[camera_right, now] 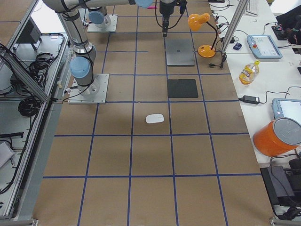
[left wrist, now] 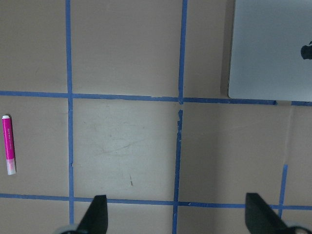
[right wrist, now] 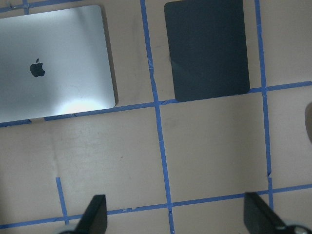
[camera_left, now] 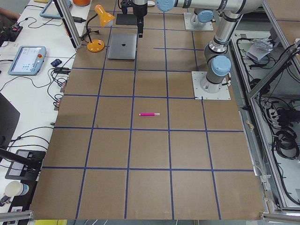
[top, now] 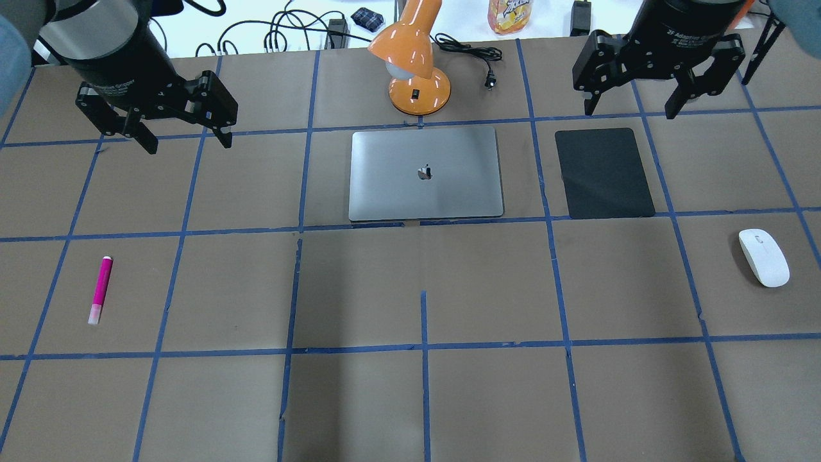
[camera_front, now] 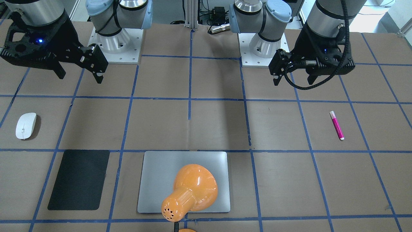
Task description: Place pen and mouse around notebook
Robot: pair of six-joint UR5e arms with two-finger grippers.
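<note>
The table [top: 423,398], covered in brown paper and divided into squares by blue tape lines [top: 423,347], is carrying five loose items. The notebook [top: 425,173] is lying flat at the far centre. The orange desk lamp [top: 420,95] is standing just beyond its far edge, and the black mat [top: 603,173] is lying near its right side, apart from it. The pen [top: 101,290] is resting well to the left and the mouse [top: 763,257] well to the right.

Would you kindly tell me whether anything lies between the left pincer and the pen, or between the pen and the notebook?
Nothing visible does. The left pincer hangs open above the table, the pen lies alone in its square, and only bare taped surface separates it from the notebook.
</note>
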